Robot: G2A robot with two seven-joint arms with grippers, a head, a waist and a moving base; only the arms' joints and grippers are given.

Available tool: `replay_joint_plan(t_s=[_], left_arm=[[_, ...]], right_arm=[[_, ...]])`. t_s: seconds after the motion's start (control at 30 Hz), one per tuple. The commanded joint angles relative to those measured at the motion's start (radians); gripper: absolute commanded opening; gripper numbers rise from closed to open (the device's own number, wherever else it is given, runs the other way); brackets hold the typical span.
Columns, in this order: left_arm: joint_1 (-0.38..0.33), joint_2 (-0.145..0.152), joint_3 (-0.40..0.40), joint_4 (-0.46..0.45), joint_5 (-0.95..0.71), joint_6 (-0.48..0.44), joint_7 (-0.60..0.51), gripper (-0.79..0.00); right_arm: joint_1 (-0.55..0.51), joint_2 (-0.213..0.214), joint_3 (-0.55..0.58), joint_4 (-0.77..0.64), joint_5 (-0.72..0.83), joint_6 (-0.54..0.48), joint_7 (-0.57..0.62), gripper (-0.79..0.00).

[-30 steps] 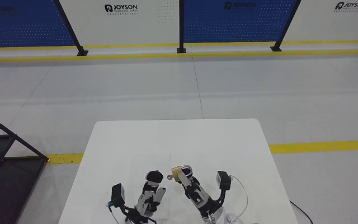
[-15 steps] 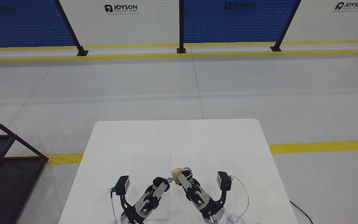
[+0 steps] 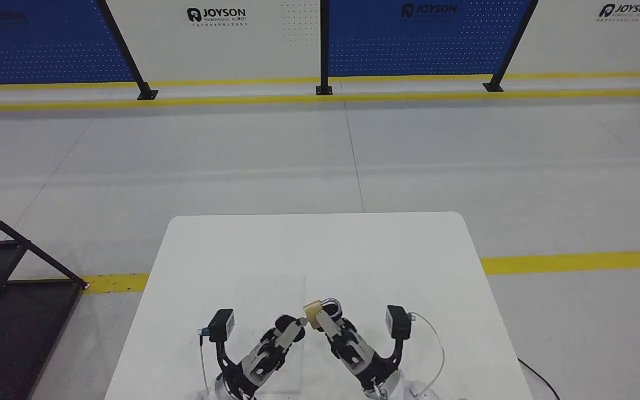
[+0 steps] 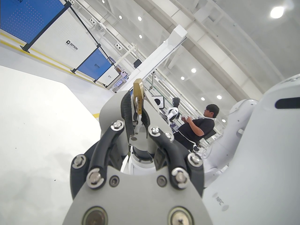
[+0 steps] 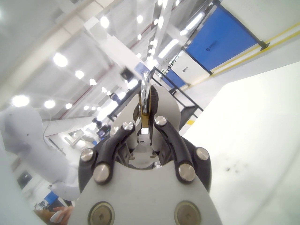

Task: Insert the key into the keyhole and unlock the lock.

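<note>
Low at centre of the top view, the left gripper [image 3: 293, 324] is closing on the key [image 4: 136, 101] in the lock [image 5: 143, 115] clamped in the right gripper [image 3: 326, 320]; insertion seems done, needing a closed grip, then a twist.

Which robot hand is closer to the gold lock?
Right. The right gripper is shut on the lock, so it touches it. The left gripper is just beside the lock, closing on the key in it.

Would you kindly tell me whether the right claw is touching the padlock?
Touching: the right wrist view shows the right claw clamped on the padlock, pads against its brass body.
</note>
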Motion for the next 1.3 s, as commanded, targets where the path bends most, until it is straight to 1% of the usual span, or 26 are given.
replay_joint_plan(t_s=[0.0,0.1,0.17,0.2,0.33,0.53,0.73,0.93,1.07,1.13,1.2,1.27], left_arm=[[0.000,0.000,0.000,-0.001,0.000,-0.001,0.000,-0.702],[0.002,-0.001,-0.002,-0.003,0.008,0.008,-0.001,-0.711],[0.003,-0.001,-0.004,-0.005,0.016,0.015,0.002,-0.776],[0.004,-0.002,-0.005,-0.006,0.021,0.018,0.005,-0.785],[0.006,-0.005,-0.012,-0.012,0.062,0.040,0.036,-0.785],[0.008,-0.017,-0.016,-0.014,0.214,0.090,0.143,-0.785],[0.006,-0.030,-0.004,-0.006,0.396,0.147,0.279,-0.785],[0.000,-0.040,0.013,0.008,0.619,0.262,0.443,-0.785],[-0.010,-0.046,0.033,0.033,0.769,0.370,0.558,-0.785],[-0.018,-0.048,0.048,0.050,0.823,0.407,0.612,-0.785],[-0.029,-0.051,0.057,0.067,0.884,0.466,0.665,-0.785],[-0.040,-0.053,0.073,0.082,0.922,0.494,0.714,-0.785]], right_arm=[[0.002,0.000,-0.002,0.000,-0.001,0.006,0.001,-0.785],[0.004,0.000,-0.005,0.000,-0.004,0.013,0.005,-0.785],[0.004,0.000,-0.007,0.001,-0.007,0.018,0.006,-0.785],[0.004,0.000,-0.007,0.002,-0.010,0.021,0.006,-0.785],[0.002,0.000,-0.010,0.000,-0.022,0.028,0.004,-0.785],[0.000,0.001,-0.013,0.000,-0.036,0.036,-0.002,-0.785],[-0.002,0.002,-0.016,0.000,-0.043,0.035,-0.013,-0.785],[-0.004,0.003,-0.018,0.001,-0.047,0.034,-0.021,-0.785],[-0.003,0.003,-0.019,0.002,-0.048,0.035,-0.023,-0.785],[-0.003,0.004,-0.020,0.002,-0.048,0.035,-0.024,-0.785],[-0.003,0.004,-0.021,0.003,-0.048,0.035,-0.025,-0.785],[-0.003,0.004,-0.021,0.003,-0.048,0.036,-0.025,-0.785]])
